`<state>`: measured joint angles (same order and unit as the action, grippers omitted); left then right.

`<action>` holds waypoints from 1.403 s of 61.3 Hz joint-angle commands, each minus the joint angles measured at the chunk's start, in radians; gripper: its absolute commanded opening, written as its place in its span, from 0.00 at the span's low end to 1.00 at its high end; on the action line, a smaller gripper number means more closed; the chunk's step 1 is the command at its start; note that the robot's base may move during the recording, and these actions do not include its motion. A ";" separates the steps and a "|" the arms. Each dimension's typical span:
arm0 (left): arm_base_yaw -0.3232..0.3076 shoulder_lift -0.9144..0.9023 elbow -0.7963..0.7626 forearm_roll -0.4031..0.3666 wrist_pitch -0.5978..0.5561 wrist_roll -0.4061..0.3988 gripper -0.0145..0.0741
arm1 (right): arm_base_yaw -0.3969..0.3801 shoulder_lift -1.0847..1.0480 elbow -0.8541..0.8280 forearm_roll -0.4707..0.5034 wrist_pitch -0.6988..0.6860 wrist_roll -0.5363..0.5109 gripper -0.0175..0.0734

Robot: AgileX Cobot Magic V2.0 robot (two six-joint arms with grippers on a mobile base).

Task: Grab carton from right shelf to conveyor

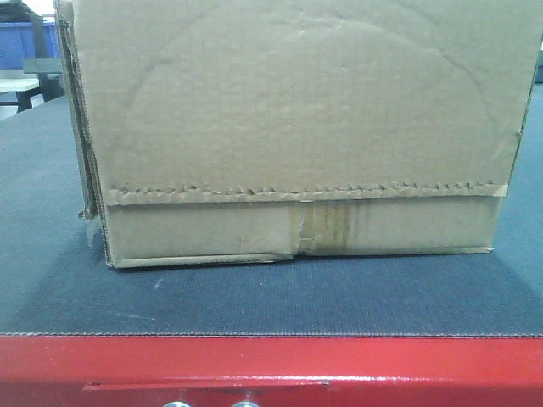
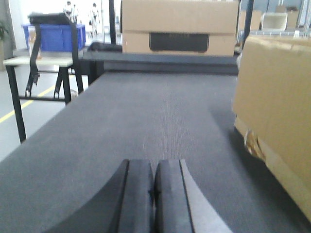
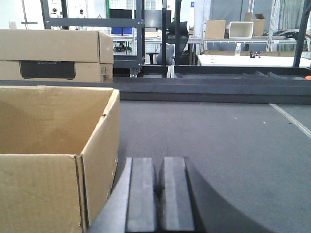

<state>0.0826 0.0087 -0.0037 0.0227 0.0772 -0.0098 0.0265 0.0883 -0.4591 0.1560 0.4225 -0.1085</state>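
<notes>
Dark grey-green woven belt fills the lower part of every view: the conveyor (image 1: 254, 297), with its glossy red front edge along the near side in the front-facing view. On it sits the carton (image 1: 297, 127), a plain brown corrugated box, its near face showing a serrated flap seam running left to right and a yellowish tape strip below the seam at mid-face; the lower panel is creased near the tape. The box rests flat on the belt, set back a little from the red edge. From the left wrist view, the left gripper (image 2: 154, 194) hovers low over the bare belt with its two dark pads pressed together, nothing between them; the carton (image 2: 277, 121) stands to its right and slightly farther on, apart from the pads, with torn tape at its lower corner. From the right wrist view, the right gripper (image 3: 159, 194) is likewise closed pad to pad and holding nothing, with the carton (image 3: 53, 160) just beside it on the left, its open top and inner walls visible. Beyond the far end of the belt stands a second cardboard box (image 3: 53, 53) with a dark panel on its side, and a blue bin (image 2: 60, 36) on a small table lies far left.
</notes>
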 commanded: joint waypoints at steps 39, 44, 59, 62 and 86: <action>0.005 -0.009 0.004 -0.010 -0.014 0.010 0.18 | -0.002 -0.005 0.001 -0.008 -0.028 -0.008 0.14; 0.005 -0.009 0.004 -0.010 -0.014 0.010 0.18 | -0.002 -0.005 0.001 -0.008 -0.028 -0.008 0.14; 0.005 -0.009 0.004 -0.010 -0.014 0.010 0.18 | -0.002 -0.005 0.010 -0.023 -0.047 -0.008 0.14; 0.005 -0.009 0.004 -0.010 -0.014 0.010 0.18 | -0.002 -0.005 0.023 -0.030 -0.053 -0.008 0.14; 0.005 -0.009 0.004 -0.010 -0.016 0.010 0.18 | 0.026 -0.088 0.411 -0.084 -0.314 -0.005 0.14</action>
<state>0.0826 0.0050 0.0023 0.0188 0.0771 0.0000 0.0519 0.0081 -0.1082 0.0725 0.1928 -0.1085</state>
